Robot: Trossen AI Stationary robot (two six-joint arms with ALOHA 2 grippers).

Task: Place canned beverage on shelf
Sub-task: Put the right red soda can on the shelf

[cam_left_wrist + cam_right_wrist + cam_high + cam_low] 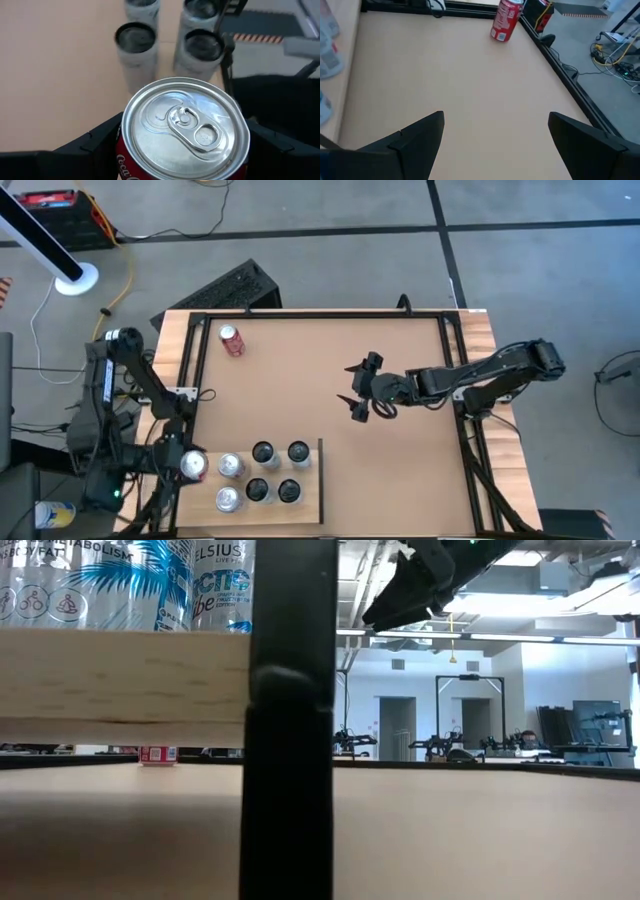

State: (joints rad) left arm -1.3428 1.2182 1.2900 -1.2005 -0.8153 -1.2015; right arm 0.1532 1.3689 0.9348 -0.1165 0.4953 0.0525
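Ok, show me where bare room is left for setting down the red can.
The tabletop is bare between the lone red can and the open right hand. The shelf is crowded: six cans fill it, beside the left hand gripping the held can.
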